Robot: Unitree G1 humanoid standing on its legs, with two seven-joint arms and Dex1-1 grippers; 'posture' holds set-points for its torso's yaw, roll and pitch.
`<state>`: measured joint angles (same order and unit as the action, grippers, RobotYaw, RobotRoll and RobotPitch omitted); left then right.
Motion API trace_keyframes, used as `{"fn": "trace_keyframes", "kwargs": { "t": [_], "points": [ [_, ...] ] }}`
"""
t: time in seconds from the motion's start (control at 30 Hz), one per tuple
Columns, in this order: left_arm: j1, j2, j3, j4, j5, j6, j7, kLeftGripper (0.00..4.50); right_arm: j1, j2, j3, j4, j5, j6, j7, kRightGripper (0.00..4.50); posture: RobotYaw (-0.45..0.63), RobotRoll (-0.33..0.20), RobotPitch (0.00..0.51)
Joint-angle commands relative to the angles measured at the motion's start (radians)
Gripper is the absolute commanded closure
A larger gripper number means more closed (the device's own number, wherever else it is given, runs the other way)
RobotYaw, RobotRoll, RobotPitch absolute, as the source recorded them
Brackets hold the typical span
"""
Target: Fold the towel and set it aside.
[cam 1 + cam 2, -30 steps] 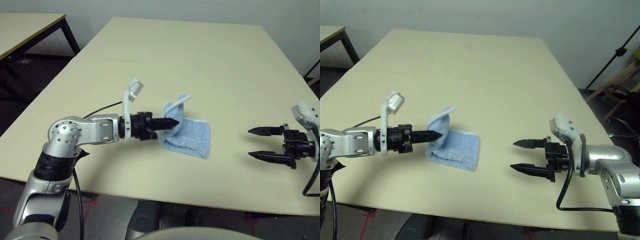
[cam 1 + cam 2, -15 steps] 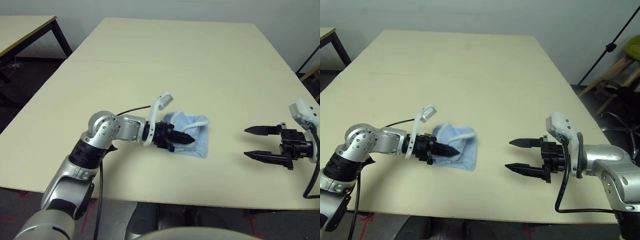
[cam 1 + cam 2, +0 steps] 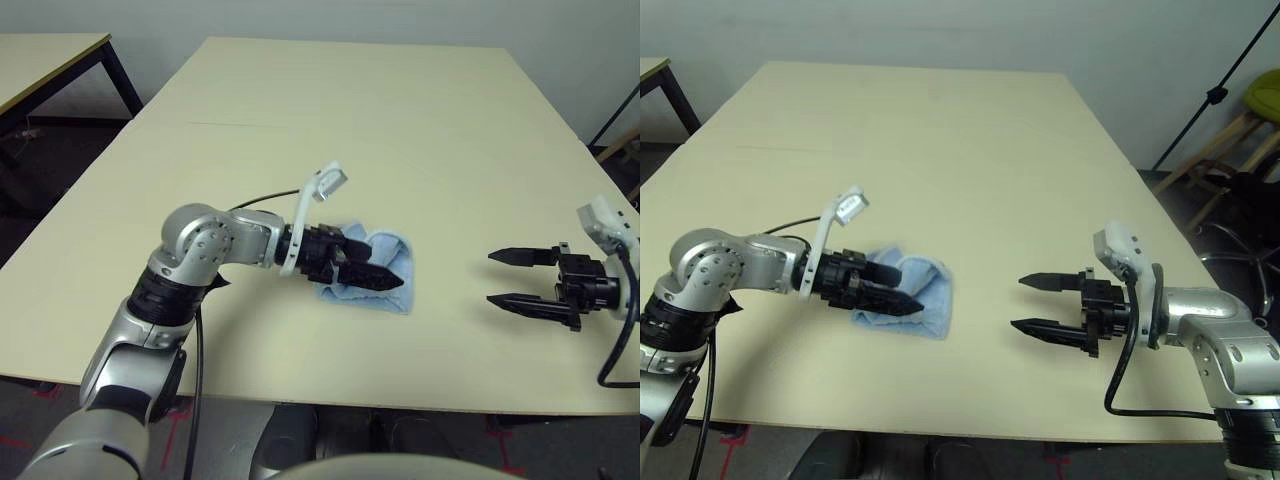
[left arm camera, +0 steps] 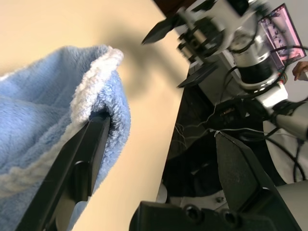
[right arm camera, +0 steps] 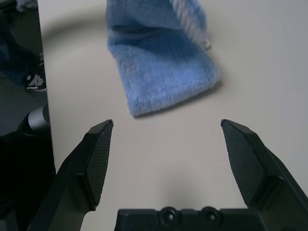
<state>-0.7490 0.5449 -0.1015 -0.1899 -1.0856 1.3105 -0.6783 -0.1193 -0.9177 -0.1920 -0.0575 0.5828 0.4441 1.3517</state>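
Towel: the towel (image 3: 375,268) lies folded over itself on the worktop (image 3: 350,130), near the front edge, between the two arms.
Left hand: the left hand (image 3: 385,282) hovers over the towel, fingers spread apart, one finger (image 4: 79,161) touching the fold's edge.
Right hand: the right hand (image 3: 503,278) hovers well apart to the right, fingers wide and empty.
Change: a second ago the left hand held a corner lifted; that corner is now laid over and let go.
Meaning: folding looks nearly done; setting it aside is not yet done.
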Motion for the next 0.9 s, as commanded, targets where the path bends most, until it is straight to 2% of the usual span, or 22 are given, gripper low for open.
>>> {"fn": "trace_keyframes", "kwargs": {
  "t": [0.03, 0.2, 0.3, 0.5, 0.6, 0.67, 0.8, 0.9],
  "points": [
    [-0.025, 0.007, 0.071, -0.016, -0.059, 0.060, 0.003, 0.02, -0.031, 0.030, 0.008, -0.011, 0.032, 0.019, -0.010, 0.00, 0.12, 0.000, 0.034],
    [-0.017, 0.000, 0.092, -0.039, -0.120, 0.125, -0.003, 0.02, -0.048, 0.022, 0.015, -0.018, 0.031, 0.039, -0.004, 0.00, 0.13, 0.000, 0.026],
    [-0.020, -0.026, 0.044, -0.036, -0.099, 0.134, -0.004, 0.02, -0.058, 0.016, 0.020, -0.012, 0.024, 0.039, -0.001, 0.00, 0.13, 0.000, 0.026],
    [-0.086, -0.054, -0.221, 0.055, 0.149, 0.007, -0.079, 0.02, -0.073, 0.015, 0.034, -0.010, 0.017, 0.047, -0.008, 0.00, 0.11, 0.000, 0.037],
    [-0.132, -0.083, -0.363, 0.138, 0.307, -0.116, -0.131, 0.02, -0.045, 0.011, 0.023, -0.020, 0.014, 0.042, -0.012, 0.00, 0.08, 0.000, 0.050],
    [-0.148, -0.080, -0.412, 0.165, 0.374, -0.175, -0.177, 0.02, -0.030, 0.009, 0.015, -0.024, 0.016, 0.042, -0.016, 0.00, 0.08, 0.000, 0.054],
    [-0.158, -0.083, -0.355, 0.171, 0.387, -0.181, -0.220, 0.02, -0.017, 0.022, -0.006, -0.039, 0.042, 0.053, -0.038, 0.00, 0.09, 0.000, 0.061],
    [-0.147, -0.028, -0.247, 0.123, 0.361, -0.147, -0.222, 0.02, -0.044, 0.055, 0.021, -0.074, 0.054, 0.078, -0.086, 0.00, 0.11, 0.000, 0.061]
  ]
}}
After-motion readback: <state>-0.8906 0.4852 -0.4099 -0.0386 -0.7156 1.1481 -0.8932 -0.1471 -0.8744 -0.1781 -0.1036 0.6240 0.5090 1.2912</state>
